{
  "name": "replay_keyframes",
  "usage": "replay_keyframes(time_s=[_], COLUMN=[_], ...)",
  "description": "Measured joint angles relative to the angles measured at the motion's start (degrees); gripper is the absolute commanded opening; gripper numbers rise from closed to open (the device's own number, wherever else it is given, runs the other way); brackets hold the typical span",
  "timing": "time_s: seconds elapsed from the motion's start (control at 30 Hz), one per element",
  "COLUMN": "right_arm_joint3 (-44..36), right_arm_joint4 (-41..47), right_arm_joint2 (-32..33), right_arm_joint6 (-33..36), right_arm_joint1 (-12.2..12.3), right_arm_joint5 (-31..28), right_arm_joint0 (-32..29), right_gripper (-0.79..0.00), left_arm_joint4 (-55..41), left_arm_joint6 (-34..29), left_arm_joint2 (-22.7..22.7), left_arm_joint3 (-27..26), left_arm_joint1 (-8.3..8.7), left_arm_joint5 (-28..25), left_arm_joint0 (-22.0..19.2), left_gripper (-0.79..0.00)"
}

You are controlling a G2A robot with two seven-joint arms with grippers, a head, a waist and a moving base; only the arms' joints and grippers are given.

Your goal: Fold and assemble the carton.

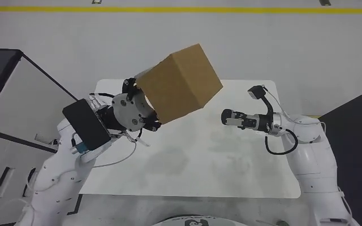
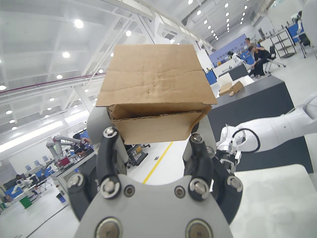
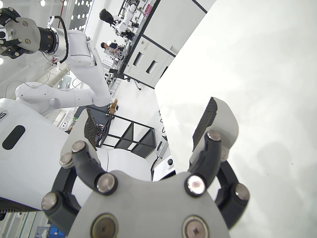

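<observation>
Our left tool grips the carton at its flapped end, raised off the counter; our right tool hangs wide open nearby. Held only at that end, the carton could slip and drop, we judge.

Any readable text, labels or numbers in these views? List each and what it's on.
No text can be read.
On the carton: plain brown faces, no print visible.
On the blue wall panels in the hall behind: any lettering is too small and blurred to read.
</observation>
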Motion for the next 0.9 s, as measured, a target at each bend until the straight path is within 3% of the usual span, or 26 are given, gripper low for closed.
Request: replay_keyframes(time_s=[0.27,0.47,0.77,0.9], right_arm_joint3=[0.0,0.0,0.0,0.0], right_arm_joint4=[0.0,0.0,0.0,0.0], right_arm_joint2=[0.0,0.0,0.0,0.0], right_arm_joint6=[0.0,0.0,0.0,0.0], right_arm_joint1=[0.0,0.0,0.0,0.0], right_arm_joint5=[0.0,0.0,0.0,0.0], right_arm_joint0=[0.0,0.0,0.0,0.0], right_gripper=[0.000,0.000,0.000,0.000], left_arm_joint4=[-1.9,-6.9,-6.8,-8.0], left_arm_joint6=[-16.6,-27.0,-26.6,-30.3], left_arm_joint2=[-6.0,-7.2,-7.1,-4.5], left_arm_joint3=[-0.5,-1.3,-1.1,1.9], left_arm_joint1=[1.24,1.75,1.75,1.81], left_arm_joint5=[-10.8,-15.0,-15.0,-16.9], left_arm_joint0=[-0.5,-1.3,-1.2,-1.1], left_gripper=[-0.785,-0.785,-0.785,-0.785])
